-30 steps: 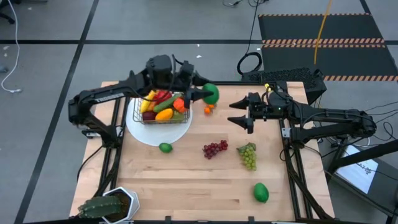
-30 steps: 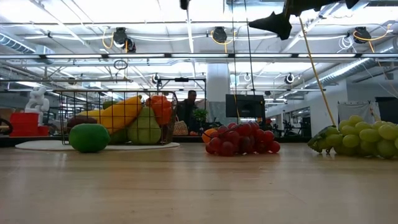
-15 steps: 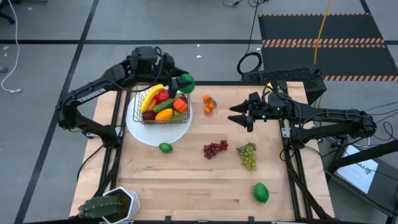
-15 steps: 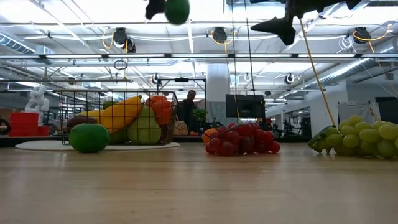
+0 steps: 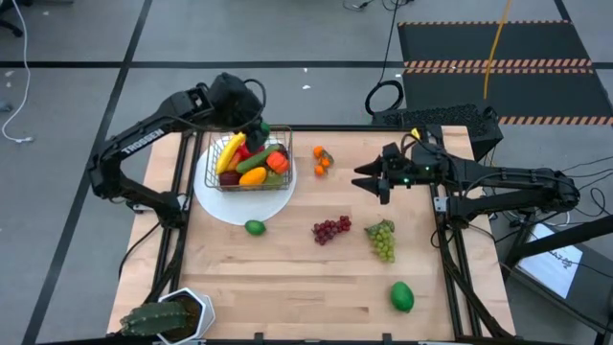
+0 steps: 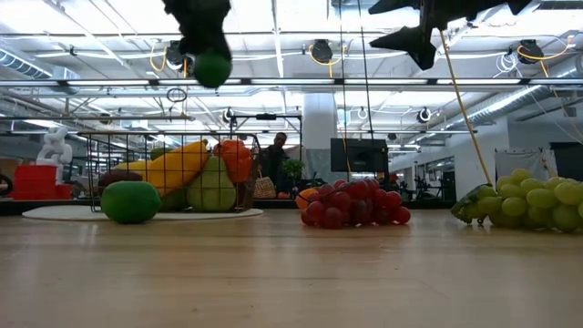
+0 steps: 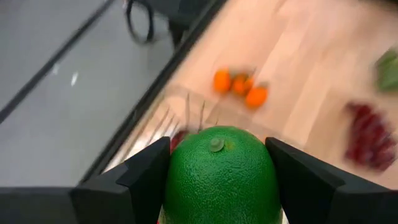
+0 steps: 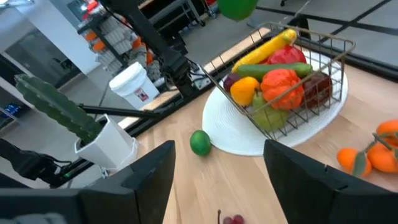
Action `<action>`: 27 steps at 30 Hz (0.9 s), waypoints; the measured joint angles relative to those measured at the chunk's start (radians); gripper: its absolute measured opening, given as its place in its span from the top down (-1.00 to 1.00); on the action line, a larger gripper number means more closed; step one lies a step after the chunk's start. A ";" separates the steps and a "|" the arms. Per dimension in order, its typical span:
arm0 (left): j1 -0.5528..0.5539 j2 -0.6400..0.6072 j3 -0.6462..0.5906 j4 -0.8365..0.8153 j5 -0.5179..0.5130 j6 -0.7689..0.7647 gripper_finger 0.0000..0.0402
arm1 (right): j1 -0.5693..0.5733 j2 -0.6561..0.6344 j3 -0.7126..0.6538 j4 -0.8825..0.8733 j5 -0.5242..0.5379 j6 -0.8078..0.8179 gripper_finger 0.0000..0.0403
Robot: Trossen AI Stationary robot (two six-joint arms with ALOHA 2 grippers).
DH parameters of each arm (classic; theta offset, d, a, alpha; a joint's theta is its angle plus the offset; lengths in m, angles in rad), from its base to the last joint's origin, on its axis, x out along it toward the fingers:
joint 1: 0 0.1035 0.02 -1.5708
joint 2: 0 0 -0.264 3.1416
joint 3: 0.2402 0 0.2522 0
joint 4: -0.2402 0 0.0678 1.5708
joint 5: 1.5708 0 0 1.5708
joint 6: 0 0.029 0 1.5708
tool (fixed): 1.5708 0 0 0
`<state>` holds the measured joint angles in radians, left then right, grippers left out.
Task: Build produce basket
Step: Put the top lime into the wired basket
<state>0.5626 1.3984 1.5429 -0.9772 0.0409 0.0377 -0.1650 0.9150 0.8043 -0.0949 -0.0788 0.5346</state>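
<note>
From above, the left arm's wrist hides most of the left gripper, which hangs over the far rim of the basket; only the wrist view shows its fingers clamped on a round green fruit. The basket, already full of produce, sits on a white plate near the table's far left corner. Oranges lie beside it; a lime, red grapes, green grapes and a green mango are scattered across the worktop. The right gripper hovers partly open and empty near the right edge.
</note>
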 joint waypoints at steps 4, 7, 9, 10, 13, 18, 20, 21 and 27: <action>0.025 0.021 -0.001 -0.128 -0.040 0.011 -0.25 | 0.000 0.000 0.000 -0.003 0.001 0.000 -0.18; 0.043 0.044 -0.001 -0.222 -0.046 0.010 -0.25 | 0.000 0.000 0.000 -0.004 0.003 -0.001 -0.18; 0.048 0.064 -0.001 -0.265 -0.049 0.003 -0.25 | 0.000 0.000 0.000 -0.004 0.004 -0.002 -0.18; 0.048 0.073 -0.001 -0.284 -0.050 -0.008 -0.25 | 0.000 0.000 0.000 -0.004 0.004 -0.002 -0.18; 0.054 0.108 -0.001 -0.346 -0.050 -0.022 -0.25 | 0.000 0.000 0.000 -0.004 0.005 -0.004 -0.18; 0.055 0.179 -0.001 -0.422 -0.051 -0.058 -0.25 | 0.000 0.000 0.000 -0.007 0.030 -0.003 -0.18; 0.055 0.205 -0.001 -0.446 -0.050 -0.064 -0.25 | 0.000 0.000 0.000 -0.007 0.031 -0.001 -0.18; 0.055 0.218 -0.001 -0.457 -0.051 -0.067 -0.25 | 0.000 0.000 0.000 -0.007 0.030 0.004 -0.18; 0.054 0.290 -0.001 -0.496 -0.110 -0.079 -0.25 | 0.000 0.000 0.000 -0.007 0.030 0.061 -0.18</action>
<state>0.6170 1.6882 1.5417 -1.4728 -0.0694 -0.0415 -0.1646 0.9150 0.8043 -0.1020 -0.0486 0.5952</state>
